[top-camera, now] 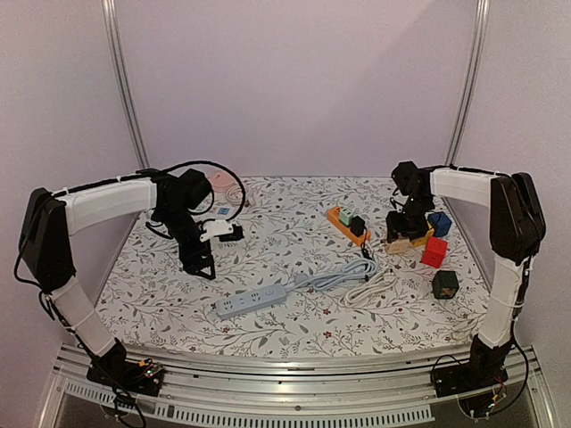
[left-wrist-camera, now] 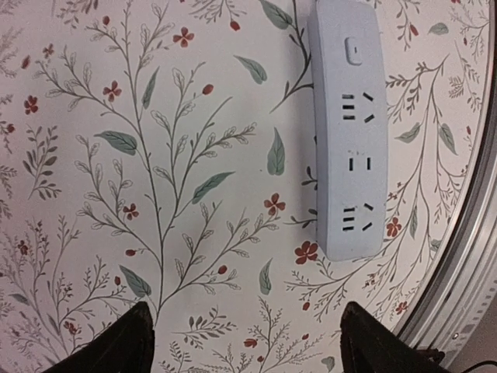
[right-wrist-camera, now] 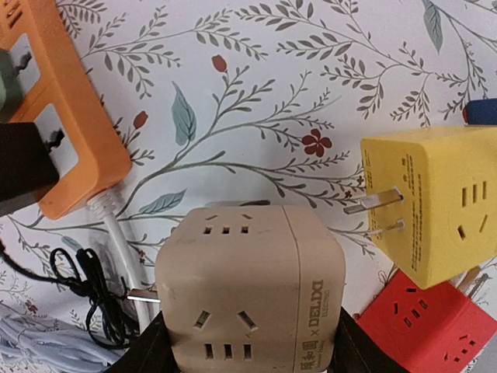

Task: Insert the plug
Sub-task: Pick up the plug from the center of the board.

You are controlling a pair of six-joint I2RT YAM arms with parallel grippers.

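Note:
The plug is a beige cube adapter (right-wrist-camera: 248,287) (top-camera: 397,243) with a metal prong sticking out of its left side. My right gripper (right-wrist-camera: 248,353) (top-camera: 401,234) straddles it, with a black finger (right-wrist-camera: 144,353) pressed against each side face, low over the table at the right. The white power strip (left-wrist-camera: 347,132) (top-camera: 250,303) lies flat near the front, sockets facing up. My left gripper (left-wrist-camera: 248,342) (top-camera: 201,267) hangs open above the flowered cloth, to the left of the strip, with nothing between its fingers.
An orange socket strip (right-wrist-camera: 62,132) (top-camera: 346,223) with a black plug in it lies left of the beige cube. A yellow cube (right-wrist-camera: 435,210), a red cube (right-wrist-camera: 427,326) (top-camera: 434,251), a blue one (top-camera: 439,223) and a dark green one (top-camera: 444,283) crowd the right. The white cable (top-camera: 357,281) coils mid-table.

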